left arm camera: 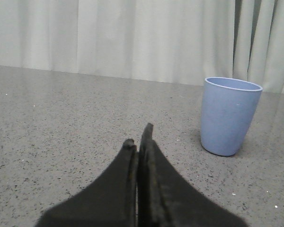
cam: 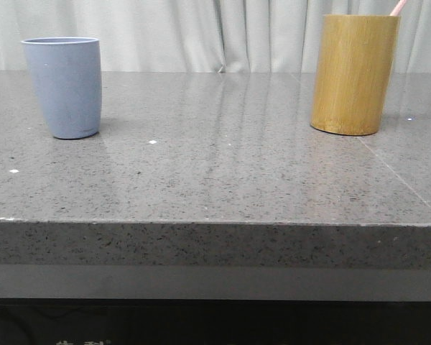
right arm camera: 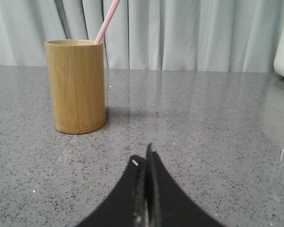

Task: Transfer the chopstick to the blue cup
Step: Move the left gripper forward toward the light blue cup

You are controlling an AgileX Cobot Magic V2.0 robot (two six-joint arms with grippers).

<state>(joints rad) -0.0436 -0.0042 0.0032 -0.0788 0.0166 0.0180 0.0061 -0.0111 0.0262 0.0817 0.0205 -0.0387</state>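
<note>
- The chopstick (right arm camera: 106, 21) leans inside the bamboo holder (right arm camera: 78, 86), its pink tip poking above the rim (front view catches just the tip).
- The blue cup (cam: 63, 86) stands well left of the holder on the tabletop (cam: 215, 172).
- Left fingers (left arm camera: 148, 137) pressed together, empty, near the blue cup.
- Right fingers (right arm camera: 138, 166) closed too, apart from the holder.

blue cup (cam: 63, 87) at table (cam: 215, 180) left, bamboo holder (cam: 354, 74) right, well apart, chopstick (cam: 398, 7) apparently standing inside holder
</note>
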